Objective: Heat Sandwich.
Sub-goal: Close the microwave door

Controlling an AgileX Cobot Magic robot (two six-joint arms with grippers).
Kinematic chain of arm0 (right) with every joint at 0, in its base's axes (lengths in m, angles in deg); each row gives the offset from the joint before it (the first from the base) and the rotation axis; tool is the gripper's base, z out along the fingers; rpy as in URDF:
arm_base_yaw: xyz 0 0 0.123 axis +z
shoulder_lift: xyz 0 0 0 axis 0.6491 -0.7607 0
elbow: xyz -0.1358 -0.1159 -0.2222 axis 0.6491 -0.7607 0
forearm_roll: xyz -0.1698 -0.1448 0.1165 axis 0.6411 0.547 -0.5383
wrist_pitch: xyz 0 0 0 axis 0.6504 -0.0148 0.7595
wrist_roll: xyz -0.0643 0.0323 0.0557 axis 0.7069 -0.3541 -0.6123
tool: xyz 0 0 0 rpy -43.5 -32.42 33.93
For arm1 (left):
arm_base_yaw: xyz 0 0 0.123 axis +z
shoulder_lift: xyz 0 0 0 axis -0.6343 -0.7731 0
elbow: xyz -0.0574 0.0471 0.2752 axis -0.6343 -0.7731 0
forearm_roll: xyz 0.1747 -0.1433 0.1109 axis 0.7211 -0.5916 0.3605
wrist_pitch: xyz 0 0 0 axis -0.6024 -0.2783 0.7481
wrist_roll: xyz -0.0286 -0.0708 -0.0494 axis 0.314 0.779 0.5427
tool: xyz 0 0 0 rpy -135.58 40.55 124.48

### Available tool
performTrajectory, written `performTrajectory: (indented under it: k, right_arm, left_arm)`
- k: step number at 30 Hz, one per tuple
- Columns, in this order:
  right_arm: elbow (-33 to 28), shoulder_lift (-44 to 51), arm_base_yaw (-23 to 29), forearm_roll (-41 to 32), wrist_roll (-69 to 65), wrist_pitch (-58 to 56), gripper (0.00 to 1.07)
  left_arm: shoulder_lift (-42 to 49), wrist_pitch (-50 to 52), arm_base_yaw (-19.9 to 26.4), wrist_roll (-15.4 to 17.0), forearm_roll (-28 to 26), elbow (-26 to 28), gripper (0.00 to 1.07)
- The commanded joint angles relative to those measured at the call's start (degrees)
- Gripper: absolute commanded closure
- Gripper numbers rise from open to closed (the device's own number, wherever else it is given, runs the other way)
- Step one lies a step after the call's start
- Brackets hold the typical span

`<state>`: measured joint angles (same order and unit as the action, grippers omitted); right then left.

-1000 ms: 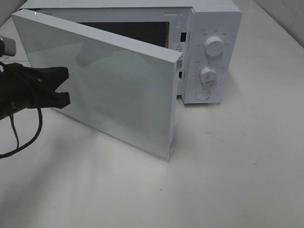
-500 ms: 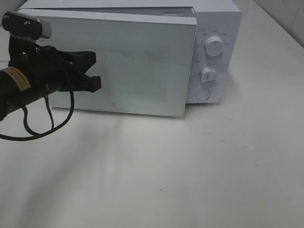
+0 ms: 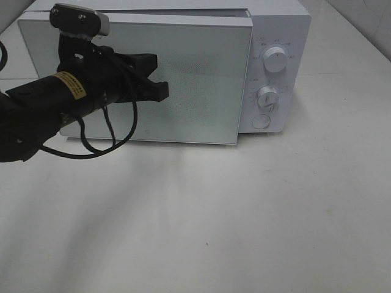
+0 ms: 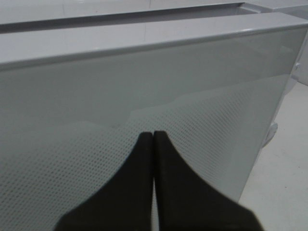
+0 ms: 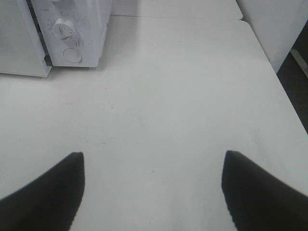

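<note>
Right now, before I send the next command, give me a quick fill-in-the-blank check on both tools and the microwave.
1. The left tool, pointed at the microwave door, is ___.
2. The right tool hangs ___ over the table.
3. The control panel has ___ knobs above a round button.
Missing words: shut; open; two.

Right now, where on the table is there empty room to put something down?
Free: the wide white table in front of the microwave door, and the strip right of the knobs. Crowded: the door's left side, where the left end effector, arm and dangling cable sit.
</note>
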<state>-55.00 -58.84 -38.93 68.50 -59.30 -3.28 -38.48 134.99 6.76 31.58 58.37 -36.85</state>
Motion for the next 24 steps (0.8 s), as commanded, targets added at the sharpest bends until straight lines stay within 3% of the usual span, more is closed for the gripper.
performTrajectory:
  k: [1,24]
  right_arm:
    - [-0.06,1.66,-0.23,-0.11,-0.11,0.17,0.32]
    - [-0.06,1.66,-0.23,-0.11,-0.11,0.17,0.32]
  left_arm:
    - [-1.32,-0.23,-1.03,0.0,-0.74,2.58,1.07]
    - [-9.05,-5.1,-2.46,0.0,-2.23,14.55,1.07]
